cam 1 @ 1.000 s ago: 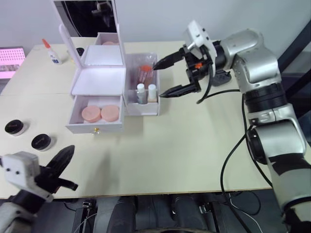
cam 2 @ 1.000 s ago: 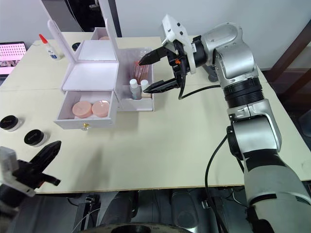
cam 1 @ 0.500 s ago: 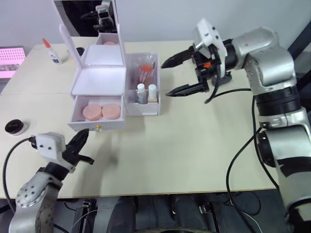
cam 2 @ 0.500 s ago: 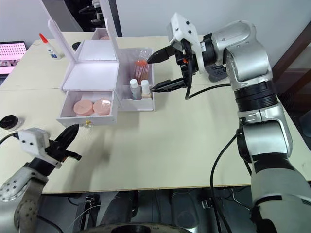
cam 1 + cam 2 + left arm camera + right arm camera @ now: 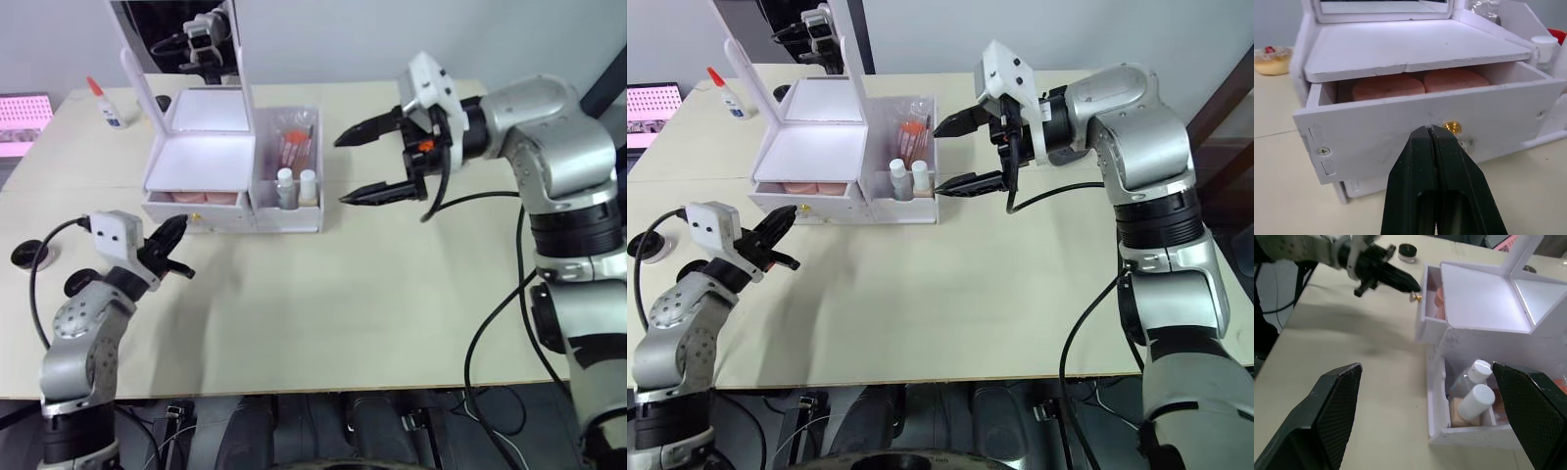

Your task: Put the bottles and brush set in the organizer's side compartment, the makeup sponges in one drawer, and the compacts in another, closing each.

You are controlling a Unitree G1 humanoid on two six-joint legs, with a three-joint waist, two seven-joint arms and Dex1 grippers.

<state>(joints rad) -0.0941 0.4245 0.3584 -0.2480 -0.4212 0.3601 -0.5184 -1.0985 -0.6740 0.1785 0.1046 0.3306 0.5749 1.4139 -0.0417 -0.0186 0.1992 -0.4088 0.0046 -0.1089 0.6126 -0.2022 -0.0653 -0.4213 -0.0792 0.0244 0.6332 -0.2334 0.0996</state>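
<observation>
The white organizer (image 5: pixel 196 162) stands at the back left with its mirror lid up. Its top drawer (image 5: pixel 1430 122) sticks out a little, and two pink makeup sponges (image 5: pixel 1420 83) lie inside. My left gripper (image 5: pixel 1428 131) is shut, its tips at the drawer front just beside the brass knob (image 5: pixel 1451 128). The side compartment (image 5: pixel 289 211) holds two white-capped bottles (image 5: pixel 295 185) and the brush set (image 5: pixel 296 147). My right gripper (image 5: pixel 341 169) hangs open just right of that compartment, holding nothing. Two black compacts (image 5: pixel 642 245) (image 5: pixel 692 266) lie on the table at the far left.
A glue bottle (image 5: pixel 106 108) and a pink-screened device (image 5: pixel 20 122) sit at the back left. The upright mirror lid (image 5: pixel 176 44) rises behind the organizer. Black cables (image 5: pixel 480 323) trail from my right arm over the table's right side.
My left gripper has come up from the front edge to the drawer front, and the drawer has slid most of the way in. My right gripper drew back slightly to the right.
</observation>
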